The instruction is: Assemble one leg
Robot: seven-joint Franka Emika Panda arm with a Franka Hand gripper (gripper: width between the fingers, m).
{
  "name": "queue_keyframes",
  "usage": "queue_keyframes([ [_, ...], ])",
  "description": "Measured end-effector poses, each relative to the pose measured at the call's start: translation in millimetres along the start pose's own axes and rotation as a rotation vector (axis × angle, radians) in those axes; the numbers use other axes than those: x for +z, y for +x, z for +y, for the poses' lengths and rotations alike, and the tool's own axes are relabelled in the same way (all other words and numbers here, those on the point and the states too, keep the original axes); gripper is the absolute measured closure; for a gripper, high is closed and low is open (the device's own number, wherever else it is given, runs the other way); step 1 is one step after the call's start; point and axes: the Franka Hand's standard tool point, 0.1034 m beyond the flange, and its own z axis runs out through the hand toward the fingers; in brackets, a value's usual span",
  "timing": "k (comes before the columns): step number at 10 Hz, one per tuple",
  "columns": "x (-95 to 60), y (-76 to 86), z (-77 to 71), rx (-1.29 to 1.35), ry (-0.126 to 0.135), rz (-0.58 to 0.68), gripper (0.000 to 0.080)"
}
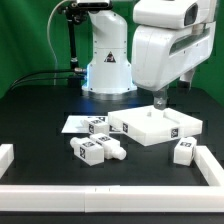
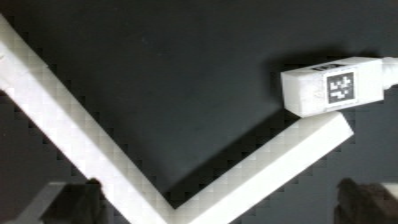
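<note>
A large white square rimmed tabletop piece lies flat on the black table, and everything else sits around it. The gripper hangs well above the table, on the tabletop's near side. In the wrist view its two dark fingers are spread wide apart, with nothing between them.

The leg, a small white plastic block with a black-and-white square tag, lies on the table just beside the tabletop's near corner, on the exterior view's right. It sits between the tabletop and the end of a white border rail. In the wrist view, this leg lies tag up and touches the end of that rail, which meets a second rail at an angle.

On the tabletop's other side, a thin flat white marker board lies on the table with another white tagged block on it, close to the tabletop's edge. Two more such blocks lie together on the table, nearer the camera than the marker board.
</note>
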Motion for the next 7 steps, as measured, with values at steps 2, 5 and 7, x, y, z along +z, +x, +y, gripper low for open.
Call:
queue_keyframes([
  [2,0.0,-0.1,0.0,0.0,0.0,0.0,0.015],
  [5,0.6,-0.3,-0.3,0.0,0.001,-0.001,0.015],
  [7,1.9,-4.7,1.2,0.032,-0.004,0.01,0.015],
])
